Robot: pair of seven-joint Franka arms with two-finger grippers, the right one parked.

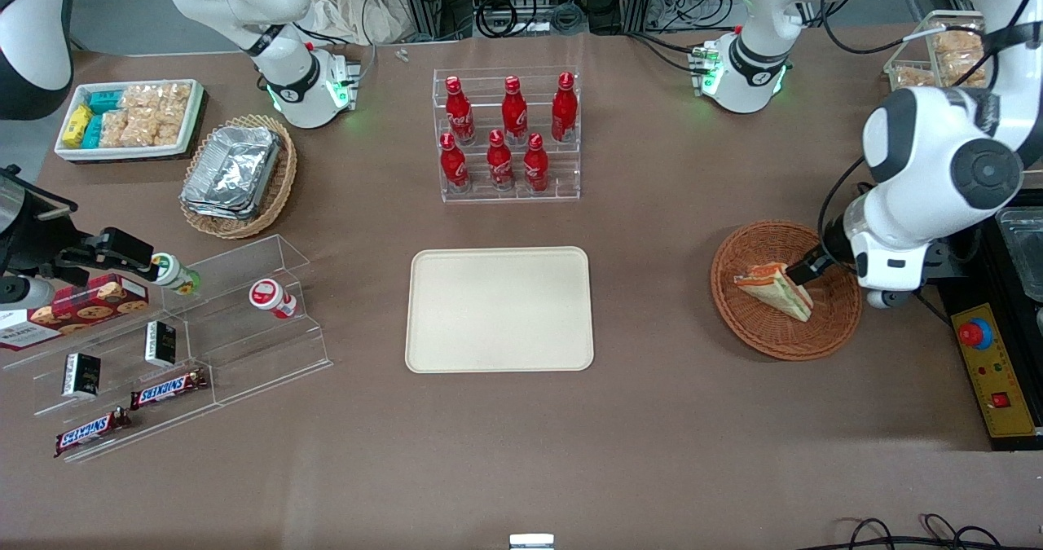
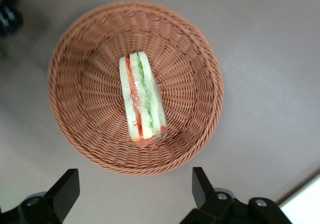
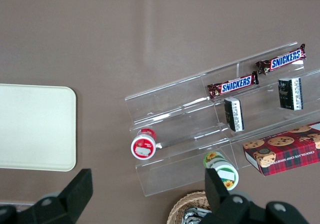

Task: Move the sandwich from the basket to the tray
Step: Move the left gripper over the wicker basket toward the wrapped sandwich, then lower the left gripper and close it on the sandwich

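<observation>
The sandwich [image 1: 774, 289] is a wrapped triangular wedge lying in the middle of the round reddish-brown basket [image 1: 766, 334], toward the working arm's end of the table. It also shows in the left wrist view [image 2: 142, 101], inside the basket [image 2: 90, 68]. My left gripper [image 1: 813, 266] hovers high above the basket, roughly over the sandwich and apart from it. In the wrist view the gripper [image 2: 135, 189] is open wide and empty, with the fingertips [image 2: 67, 184] seen against bare table just outside the rim. The cream tray [image 1: 499, 310] lies empty at the table's middle.
A clear rack of red bottles [image 1: 505, 134] stands farther from the front camera than the tray. A yellow control box with a red button [image 1: 982, 346] sits beside the basket. A tan basket of foil containers [image 1: 236, 175], a white snack bin [image 1: 130, 118] and acrylic shelves [image 1: 179, 346] lie toward the parked arm's end.
</observation>
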